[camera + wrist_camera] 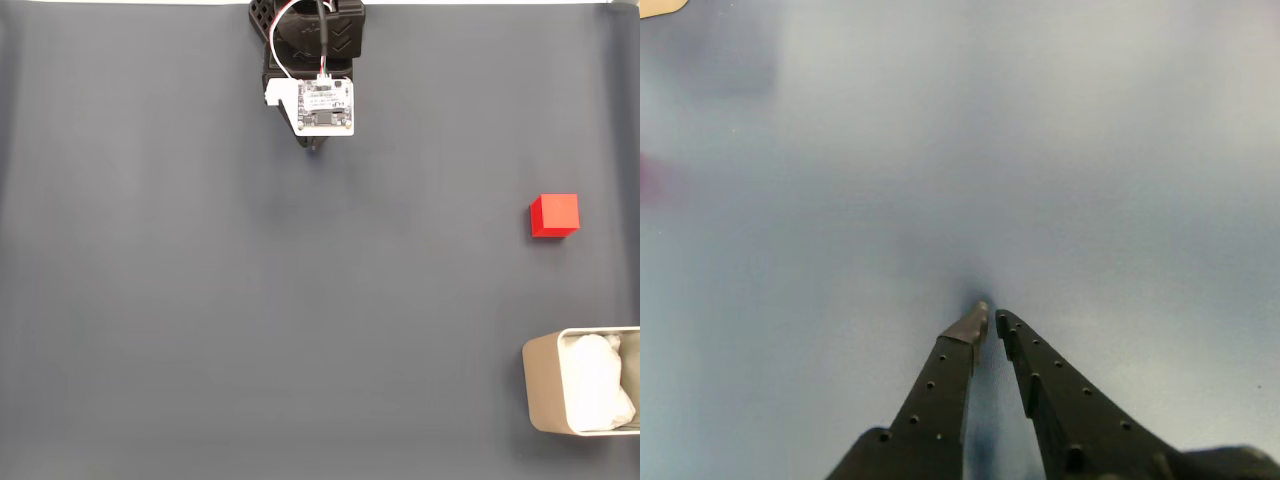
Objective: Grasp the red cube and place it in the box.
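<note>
Black arm, white circuit board

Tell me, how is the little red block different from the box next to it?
The red cube is bright red; the box is beige-grey. The cube is much smaller than the box. The cube is solid with sharp edges; the box is open on top, round-cornered, with white padding inside. Both sit on the grey table, apart, at the fixed view's right side.

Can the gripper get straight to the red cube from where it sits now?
Probably yes. The gripper is shut and holds nothing, and only bare grey table lies between it and the red cube; the box sits apart from the cube.
</note>
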